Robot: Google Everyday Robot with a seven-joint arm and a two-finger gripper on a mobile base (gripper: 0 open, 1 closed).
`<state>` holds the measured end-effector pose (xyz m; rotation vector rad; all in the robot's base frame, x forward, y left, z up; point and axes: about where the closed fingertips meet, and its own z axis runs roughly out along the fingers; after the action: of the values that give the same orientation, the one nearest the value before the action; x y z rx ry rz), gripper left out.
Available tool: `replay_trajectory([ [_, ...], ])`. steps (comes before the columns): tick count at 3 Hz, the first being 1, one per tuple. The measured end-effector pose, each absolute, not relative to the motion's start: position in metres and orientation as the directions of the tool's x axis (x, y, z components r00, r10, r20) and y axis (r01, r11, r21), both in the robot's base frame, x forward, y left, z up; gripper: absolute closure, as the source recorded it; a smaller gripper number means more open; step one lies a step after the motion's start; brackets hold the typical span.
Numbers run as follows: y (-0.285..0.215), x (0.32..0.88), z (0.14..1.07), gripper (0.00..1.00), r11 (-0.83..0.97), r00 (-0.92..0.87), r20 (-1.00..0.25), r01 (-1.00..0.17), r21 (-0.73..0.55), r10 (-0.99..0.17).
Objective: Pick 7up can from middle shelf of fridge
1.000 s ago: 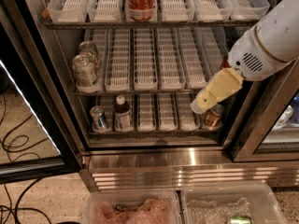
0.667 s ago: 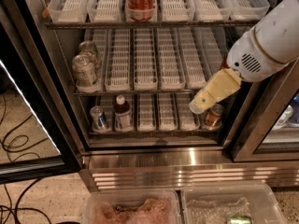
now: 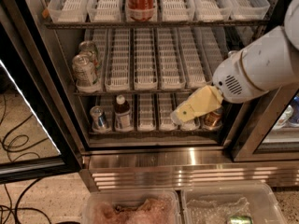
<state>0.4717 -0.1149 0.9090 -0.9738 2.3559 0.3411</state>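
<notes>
Camera view: at the left end of the middle shelf (image 3: 149,92) of the fridge (image 3: 187,164) we see the 7up can (image 3: 85,72) standing upright, long axis vertical, with a twin can (image 3: 89,50) just behind it. The tool (image 3: 180,115) hangs well apart to the right, lower, before the bottom shelf. We cannot tell if it is released or clenched. We judge the can lies left and up from it.

jaws low right, middle shelf (image 3: 145,62) free beside 7up can (image 3: 85,72)

Silvery 7up can (image 3: 84,72) stands upright, left on middle shelf (image 3: 149,92); pincer (image 3: 178,116) lower right.
</notes>
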Motion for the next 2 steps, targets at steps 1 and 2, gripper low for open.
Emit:
replay_trajectory([
  [1,-0.1143,0.4819,0.9032,0.0,0.727,-0.568,-0.625,-0.686,0.0,-0.536],
  [2,-0.1141,0.482,0.9032,0.0,0.727,-0.568,-0.625,-0.686,0.0,-0.535],
])
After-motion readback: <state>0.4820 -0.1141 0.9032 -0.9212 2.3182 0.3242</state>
